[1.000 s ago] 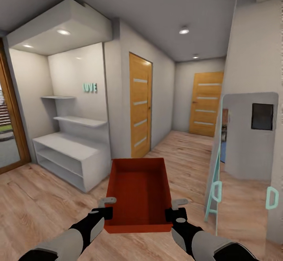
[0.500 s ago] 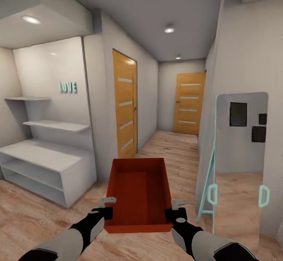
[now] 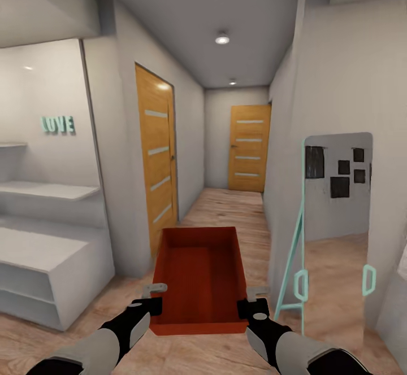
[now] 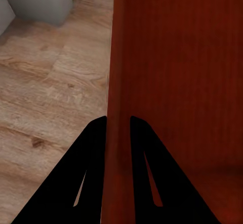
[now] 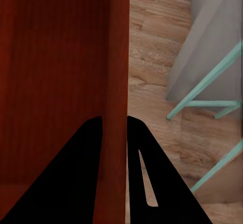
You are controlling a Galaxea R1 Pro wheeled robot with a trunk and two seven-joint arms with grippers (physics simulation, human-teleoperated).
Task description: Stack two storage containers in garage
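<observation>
One red-orange storage container, open-topped and empty, hangs in front of me above a light wood plank floor. My left gripper is shut on its left wall near the close corner. My right gripper is shut on the right wall at the same depth. In the left wrist view the two dark fingers of my left gripper pinch the thin wall of the container. The right wrist view shows my right gripper clamping the opposite wall of the container in the same way.
A hallway runs ahead to a wooden door with frosted strips. A second such door is in the left wall. A mint-framed standing mirror leans at the right. A white shelf unit stands at the left.
The whole picture has shifted left, so the camera has turned toward the hallway. The container and both grippers keep the same place in the view.
</observation>
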